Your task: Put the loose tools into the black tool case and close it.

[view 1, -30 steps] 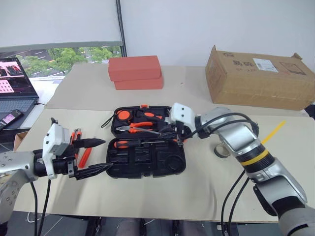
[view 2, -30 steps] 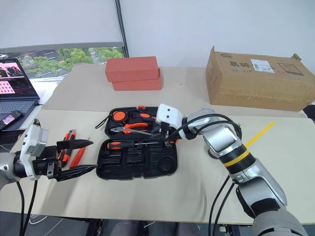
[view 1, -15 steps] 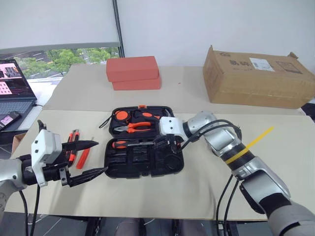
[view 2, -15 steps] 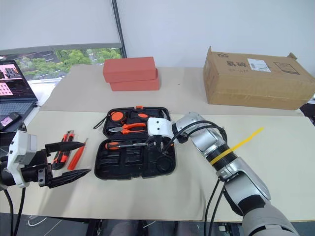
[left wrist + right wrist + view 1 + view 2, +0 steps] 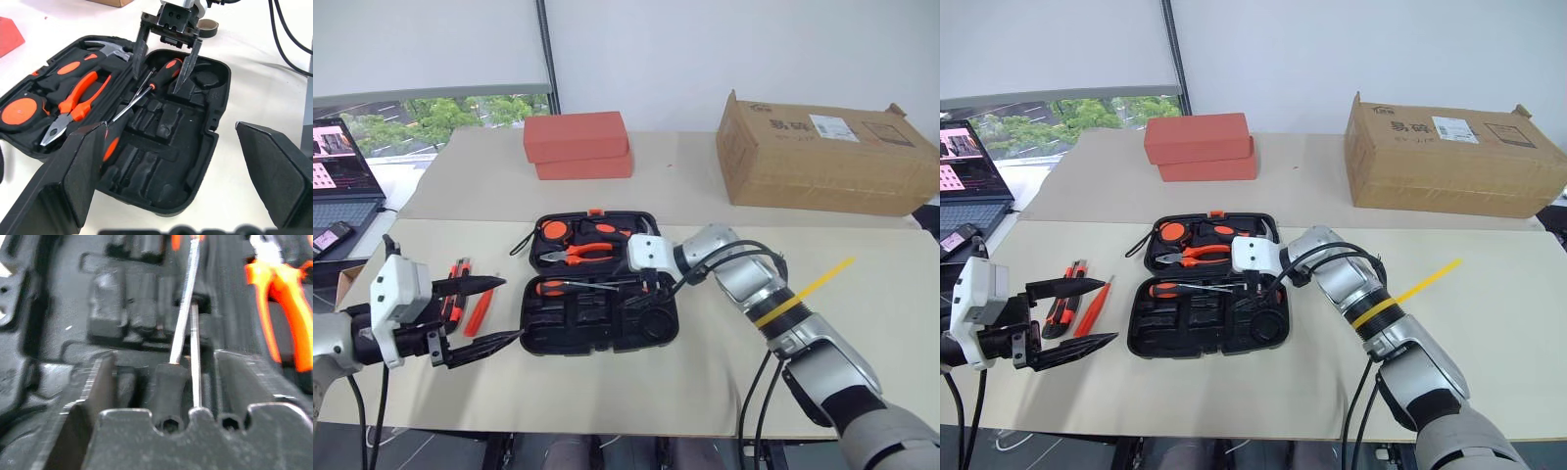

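- we see the open black case (image 5: 597, 313) mid-table, bare table (image 5: 636, 392) before it.
- our right gripper (image 5: 165, 61) spread, straddling a screwdriver (image 5: 146, 90), unheld.
- our left gripper (image 5: 484, 313) wide, empty.

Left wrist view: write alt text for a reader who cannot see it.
The right tool hangs open over the black tool case, its fingers on either side of a screwdriver lying in the case. Orange-handled pliers lie in the other half.
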`<state>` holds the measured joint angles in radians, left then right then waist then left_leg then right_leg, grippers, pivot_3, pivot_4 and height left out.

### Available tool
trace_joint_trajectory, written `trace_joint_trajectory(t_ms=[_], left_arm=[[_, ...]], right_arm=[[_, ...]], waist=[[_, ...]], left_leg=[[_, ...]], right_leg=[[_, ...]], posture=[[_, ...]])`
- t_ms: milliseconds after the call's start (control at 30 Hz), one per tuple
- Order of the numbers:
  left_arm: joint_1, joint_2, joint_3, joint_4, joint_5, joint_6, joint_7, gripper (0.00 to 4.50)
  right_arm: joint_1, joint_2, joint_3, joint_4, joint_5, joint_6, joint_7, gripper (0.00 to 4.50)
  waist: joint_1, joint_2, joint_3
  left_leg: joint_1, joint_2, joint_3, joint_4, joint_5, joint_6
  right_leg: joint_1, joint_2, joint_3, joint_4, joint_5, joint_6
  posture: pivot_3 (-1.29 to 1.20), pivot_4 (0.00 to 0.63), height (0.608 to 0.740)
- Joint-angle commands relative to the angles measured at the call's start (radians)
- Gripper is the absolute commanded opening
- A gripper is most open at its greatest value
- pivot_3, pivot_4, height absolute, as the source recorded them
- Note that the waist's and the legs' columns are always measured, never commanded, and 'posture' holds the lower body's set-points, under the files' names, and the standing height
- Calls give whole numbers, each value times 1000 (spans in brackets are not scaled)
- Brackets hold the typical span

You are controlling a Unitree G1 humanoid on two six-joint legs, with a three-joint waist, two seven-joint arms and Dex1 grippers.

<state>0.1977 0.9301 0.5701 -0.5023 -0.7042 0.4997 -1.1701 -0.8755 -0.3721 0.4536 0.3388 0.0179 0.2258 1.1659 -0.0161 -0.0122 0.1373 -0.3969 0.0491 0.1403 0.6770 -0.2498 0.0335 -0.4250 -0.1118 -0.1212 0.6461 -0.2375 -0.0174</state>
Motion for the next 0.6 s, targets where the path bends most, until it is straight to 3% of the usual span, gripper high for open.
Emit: trace_joint_trajectory(t_ms=[33, 67, 100, 200, 433, 600], left_arm=[[-16, 17, 3, 4, 10, -29, -8, 4500], [-17, 18, 1, 6, 11, -31, -9, 4500], [-18, 18, 0, 8, 11, -33, -10, 4500], [-22, 19, -4, 15, 12, -41, -13, 4500], [-36, 22, -16, 34, 21, -55, -27, 4500], [-43, 26, -20, 46, 28, -65, -37, 4500]], right_arm=[[9, 71, -178, -68, 165, 102, -66, 3998], [20, 92, -212, -74, 203, 123, -73, 3998], [36, 110, -249, -80, 237, 160, -96, 3431], [87, 142, -308, -80, 269, 202, -170, 2580], [166, 97, -188, -48, 108, 67, -206, 165], [224, 75, -115, -97, 80, 32, -149, 45]], waist=[[-3, 0, 0], [-3, 0, 0], [-2, 0, 0], [1, 0, 0], [0, 0, 0], [-6, 0, 0]], left_leg=[[0, 0, 0, 0, 0, 0], [0, 0, 0, 0, 0, 0], [0, 0, 0, 0, 0, -1], [0, 0, 0, -1, 0, -1], [0, 0, 0, -1, 0, 0], [0, 0, 0, -1, 0, -1]], right_leg=[[0, 0, 0, 0, 0, 0], [0, 0, 0, 0, 0, 0], [0, 0, 0, 0, 0, -1], [0, 0, 0, 0, 0, -1], [0, 0, 0, 0, 0, 0], [0, 1, 1, 0, 0, 0]], posture=[[0, 150, 711], [0, 150, 711], [0, 150, 711], [0, 150, 711], [0, 150, 711], [0, 150, 711]])
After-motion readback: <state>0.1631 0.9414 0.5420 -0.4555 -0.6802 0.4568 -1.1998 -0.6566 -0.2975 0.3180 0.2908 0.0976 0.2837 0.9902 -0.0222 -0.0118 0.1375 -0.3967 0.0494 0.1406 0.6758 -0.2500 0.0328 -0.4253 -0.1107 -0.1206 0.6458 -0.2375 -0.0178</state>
